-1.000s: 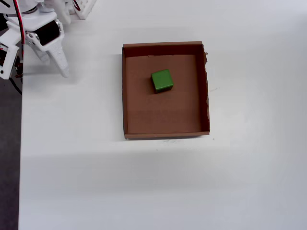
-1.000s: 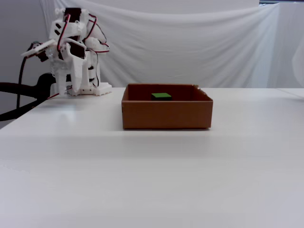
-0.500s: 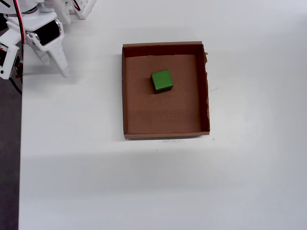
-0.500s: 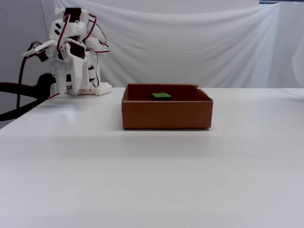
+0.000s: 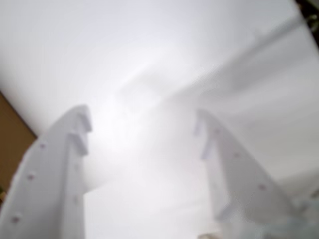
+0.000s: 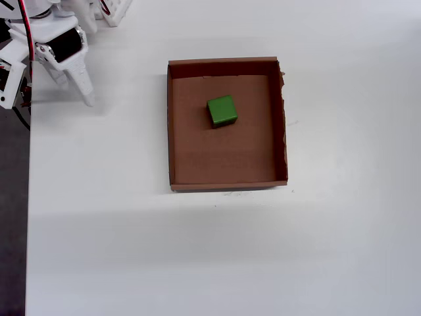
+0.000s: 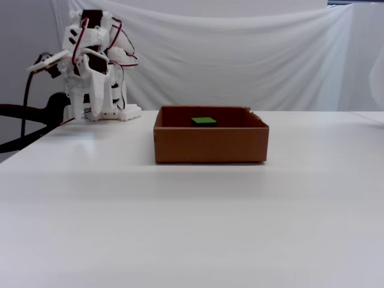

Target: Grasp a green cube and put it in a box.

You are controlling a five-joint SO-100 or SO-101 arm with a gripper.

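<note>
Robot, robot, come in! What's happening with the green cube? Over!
End effector open, empty, parked off by itself. Green cube resting inside box. Nothing in the way.

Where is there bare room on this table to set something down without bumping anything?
In the overhead view, the table is bare below and to the right of the box. Inside the box, the floor below the green cube is free. The top left corner is crowded: the arm and its open gripper stand there.
</note>
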